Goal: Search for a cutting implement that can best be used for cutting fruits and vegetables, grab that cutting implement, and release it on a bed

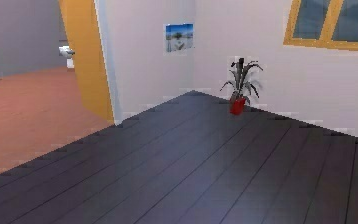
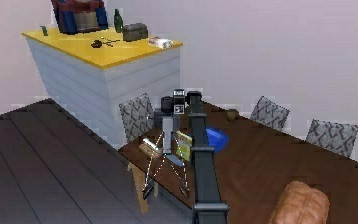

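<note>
Red pot (image 1: 237, 104) at floor's far corner holds dark grey plant (image 1: 243, 75). Blue bowl (image 2: 216, 137) mid table (image 2: 272, 155), contents unclear. Green bottle (image 2: 117, 19) at counter (image 2: 137, 55) back edge. Gripper (image 2: 168, 108) at table's edge nearest counter; cannot tell whether it holds anything. Small dark items (image 2: 104, 42) mid counter: knife or not, cannot tell.
</note>
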